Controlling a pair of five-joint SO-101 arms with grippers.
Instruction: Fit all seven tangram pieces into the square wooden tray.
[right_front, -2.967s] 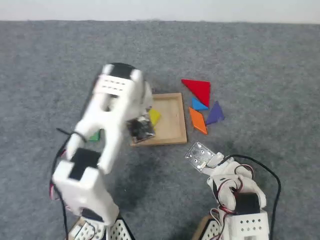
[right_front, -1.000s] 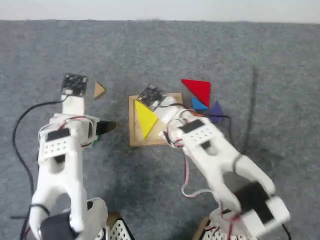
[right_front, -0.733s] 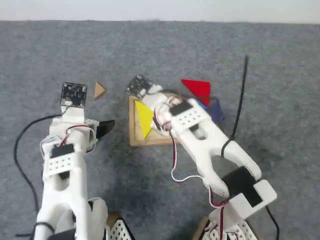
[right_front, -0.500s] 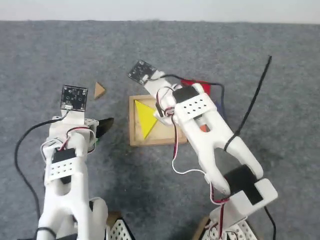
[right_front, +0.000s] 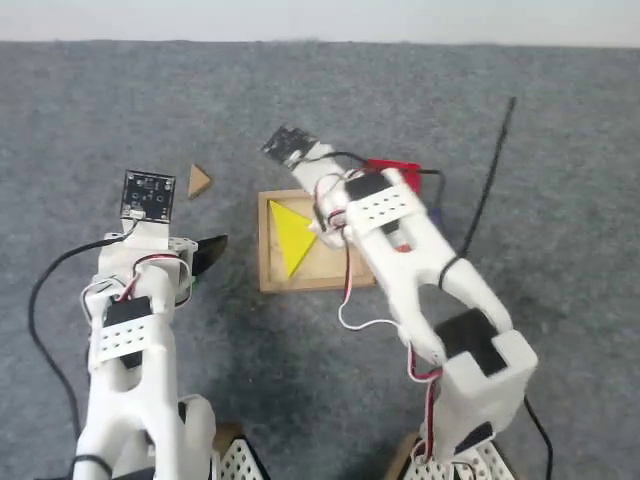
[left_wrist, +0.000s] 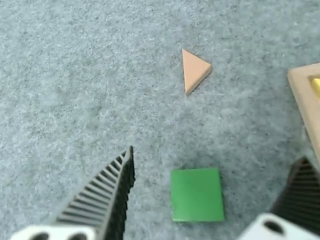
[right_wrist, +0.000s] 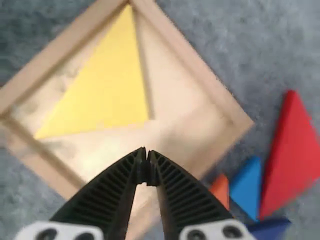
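The square wooden tray holds a yellow triangle lying flat on its left side. My right gripper is shut and empty, over the tray floor just beyond the yellow triangle's corner. Right of the tray lie a red triangle, a blue triangle, an orange piece and a purple piece. My left gripper stands open above a green square, left of the tray. A small tan triangle lies farther out on the mat.
A grey carpet-like mat covers the table. The right arm's body hides much of the tray's right half and the pieces beside it. The red triangle peeks out behind it. The tan triangle sits alone at the left.
The left arm has left the tray, with the yellow triangle now flat inside, and settled left of it. The right arm has swung in over the tray.
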